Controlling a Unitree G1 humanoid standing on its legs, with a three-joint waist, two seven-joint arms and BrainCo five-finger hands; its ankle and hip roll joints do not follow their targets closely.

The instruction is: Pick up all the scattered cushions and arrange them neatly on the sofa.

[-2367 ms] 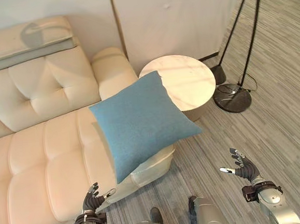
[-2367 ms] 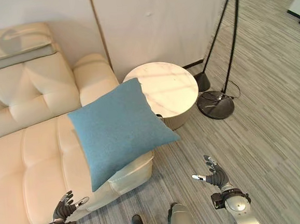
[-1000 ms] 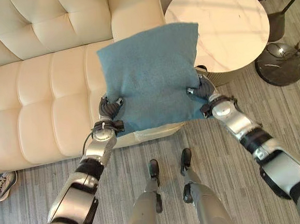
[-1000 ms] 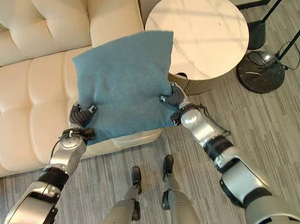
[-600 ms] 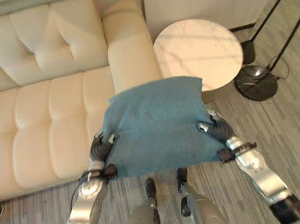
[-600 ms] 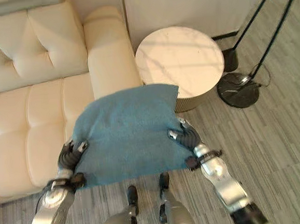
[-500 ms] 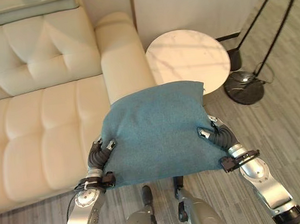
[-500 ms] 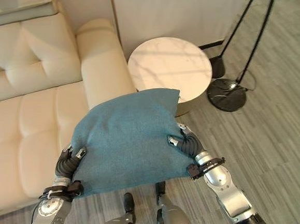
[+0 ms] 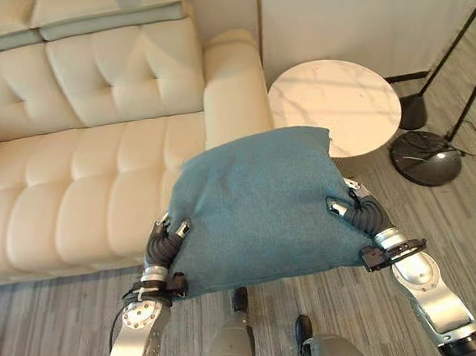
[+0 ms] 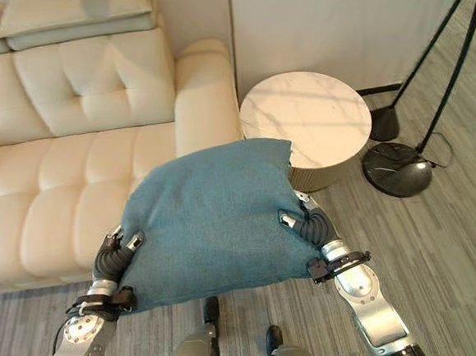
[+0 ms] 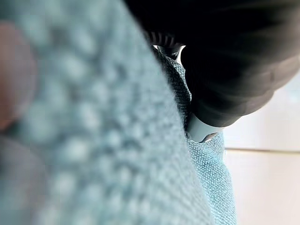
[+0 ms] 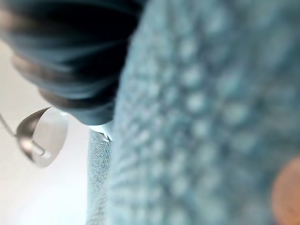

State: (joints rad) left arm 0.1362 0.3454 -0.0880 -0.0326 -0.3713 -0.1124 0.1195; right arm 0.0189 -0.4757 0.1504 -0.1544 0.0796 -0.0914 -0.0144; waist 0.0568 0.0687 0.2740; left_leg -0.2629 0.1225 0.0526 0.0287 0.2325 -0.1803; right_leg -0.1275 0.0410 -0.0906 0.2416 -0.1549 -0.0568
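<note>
A blue cushion hangs in the air between my two hands, in front of the cream sofa near its armrest end. My left hand grips its lower left edge, thumb on top and the fingers curled under it. On the other side my right hand holds the right edge the same way. The cushion lies nearly flat, tilted slightly towards me. Its blue weave shows very close in the left wrist view, and the same cloth in the right wrist view.
A round marble side table stands just right of the sofa's armrest. Beyond it sit the black round lamp bases with thin poles rising. Pale pads lie along the sofa's back. Striped grey floor lies before the sofa.
The cushion lay on the sofa's seat corner with my hands low and apart; both hands have since gripped and lifted it. The camera has shifted, showing more sofa.
</note>
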